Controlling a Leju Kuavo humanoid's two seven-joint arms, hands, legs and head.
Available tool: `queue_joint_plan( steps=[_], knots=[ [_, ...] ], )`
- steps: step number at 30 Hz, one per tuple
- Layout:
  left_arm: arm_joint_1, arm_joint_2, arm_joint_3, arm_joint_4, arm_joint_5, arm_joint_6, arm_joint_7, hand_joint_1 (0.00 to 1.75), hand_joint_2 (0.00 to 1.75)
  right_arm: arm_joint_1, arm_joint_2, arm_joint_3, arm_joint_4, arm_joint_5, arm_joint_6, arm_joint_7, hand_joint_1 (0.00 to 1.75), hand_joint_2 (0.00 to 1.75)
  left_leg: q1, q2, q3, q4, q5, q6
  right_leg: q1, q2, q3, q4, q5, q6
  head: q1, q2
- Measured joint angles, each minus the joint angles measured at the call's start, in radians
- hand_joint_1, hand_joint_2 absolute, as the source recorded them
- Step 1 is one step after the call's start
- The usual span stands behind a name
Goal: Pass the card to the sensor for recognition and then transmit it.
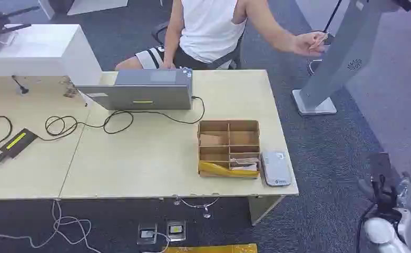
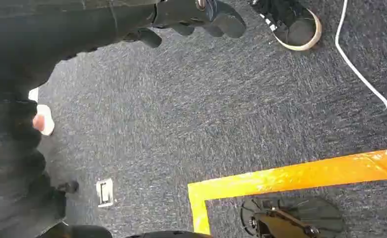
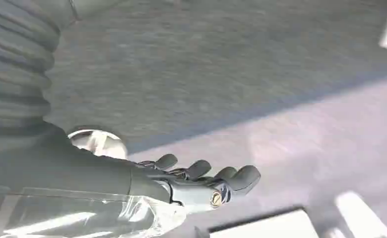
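Pale wood-grain laminate table (image 1: 140, 163): smooth, matt. Brown cardboard divided box (image 1: 228, 138): dull, paper-like, w/ glossy yellow plastic strip (image 1: 222, 170) along near side. Grey carpet floor (image 1: 330, 158): rough, woven texture seen. Grey metal-look stand (image 1: 345, 52), far right: smooth, satin. Right hand (image 3: 201, 181): smooth grey plastic, slight sheen; ribbed cover matt. Orange floor tape (image 2: 300, 174): glossy, wrinkled.

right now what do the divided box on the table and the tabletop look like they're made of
The divided box: seemingly corrugated cardboard, matte brown, with thin slotted dividers; yellow tape, glossy, runs along its front edge. The tabletop: probably laminated wood board, pale and smooth, with faint grain; the core cannot be told.
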Motion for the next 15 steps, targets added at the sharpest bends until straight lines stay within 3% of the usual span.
queue_joint_plan(
  steps=[6,9,15],
  knots=[
    [0.001,-0.006,0.037,0.001,-0.024,0.0,-0.021,0.0,1.75,-0.013,-0.024,-0.069,-0.16,0.044,0.002,-0.044,0.0,1.75,0.0,0.001,-0.003,0.0,-0.001,0.0,0.0,0.0,-0.001,0.0,0.0,0.0,0.0,0.0],
    [0.001,-0.012,0.068,0.005,-0.052,0.0,-0.045,0.0,1.75,-0.09,-0.042,-0.058,-0.226,0.1,0.003,-0.011,0.0,1.75,0.0,0.002,-0.003,0.0,0.0,0.0,-0.001,0.003,-0.002,0.0,0.0,0.0,0.0,0.0],
    [0.001,-0.029,0.143,0.011,-0.118,0.0,-0.079,0.0,1.75,-0.354,-0.066,0.074,-0.324,0.222,0.031,0.0,0.0,1.75,0.0,0.001,-0.003,0.0,0.002,0.0,-0.001,0.002,-0.002,0.001,0.001,0.001,0.0,0.0]
  ],
)
